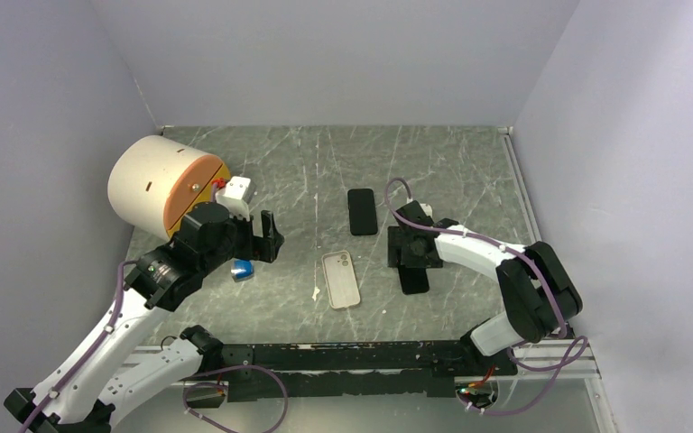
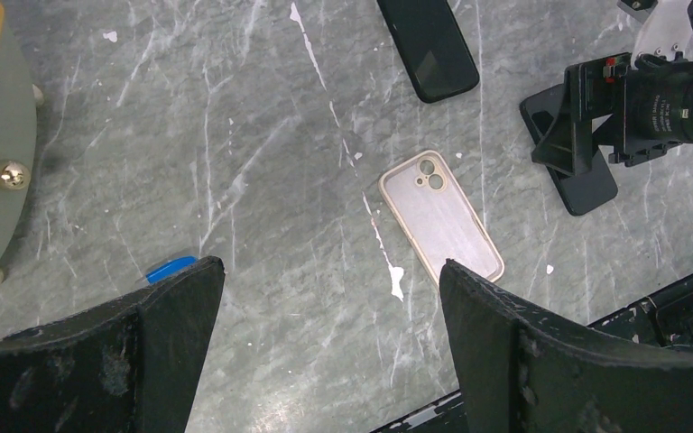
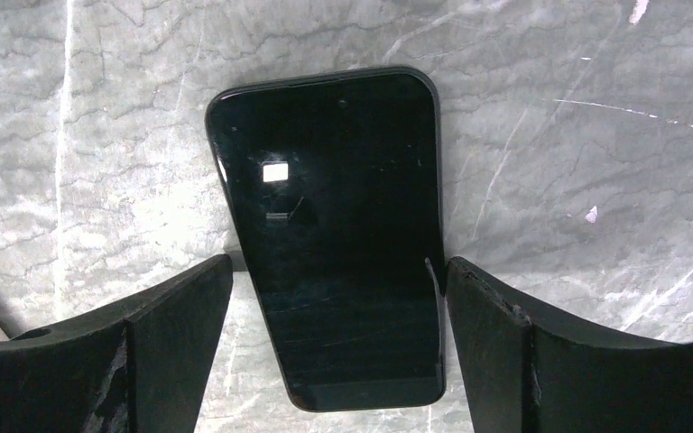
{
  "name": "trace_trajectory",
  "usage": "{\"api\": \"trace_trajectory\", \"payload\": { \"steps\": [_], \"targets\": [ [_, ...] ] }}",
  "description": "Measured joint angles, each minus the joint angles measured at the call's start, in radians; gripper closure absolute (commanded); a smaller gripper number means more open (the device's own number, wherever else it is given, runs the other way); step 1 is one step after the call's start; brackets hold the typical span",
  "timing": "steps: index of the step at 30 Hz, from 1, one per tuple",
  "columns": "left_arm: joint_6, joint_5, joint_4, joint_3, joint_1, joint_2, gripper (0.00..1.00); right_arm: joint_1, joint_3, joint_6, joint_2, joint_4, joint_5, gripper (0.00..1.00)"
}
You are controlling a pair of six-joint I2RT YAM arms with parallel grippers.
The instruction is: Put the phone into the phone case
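The pale beige phone case point(image 1: 341, 279) point(image 2: 438, 216) lies flat at mid-table, open side up, with its camera cutout at the far end. A black phone point(image 1: 414, 280) point(image 3: 334, 198) lies screen-up just right of it. My right gripper point(image 1: 413, 248) point(image 3: 338, 266) hangs low over this phone, open, one finger on each long side. The right finger is close against the phone's edge and the left finger stands a little apart from it. My left gripper point(image 1: 266, 236) point(image 2: 329, 266) is open and empty above bare table left of the case.
A second black phone point(image 1: 362, 211) point(image 2: 429, 45) lies farther back. A large white and orange cylinder point(image 1: 167, 185) sits at the back left. A small blue object point(image 1: 243, 269) point(image 2: 170, 268) lies by the left gripper. A black rail point(image 1: 352, 356) runs along the near edge.
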Motion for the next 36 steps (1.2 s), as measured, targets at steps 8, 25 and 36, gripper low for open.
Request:
{"api": "trace_trajectory", "payload": {
  "steps": [8,25,36],
  "targets": [
    [0.0,0.0,0.0,0.0,0.0,0.0,0.06,0.001,-0.011,-0.016,-0.018,0.0,-0.03,0.19],
    [-0.001,0.0,0.0,0.0,0.0,0.0,0.06,0.044,-0.028,0.003,-0.03,-0.002,0.005,0.25],
    [-0.001,-0.007,0.0,0.0,0.0,-0.002,0.06,0.087,-0.028,0.048,-0.029,0.01,0.042,0.44]
  ]
}}
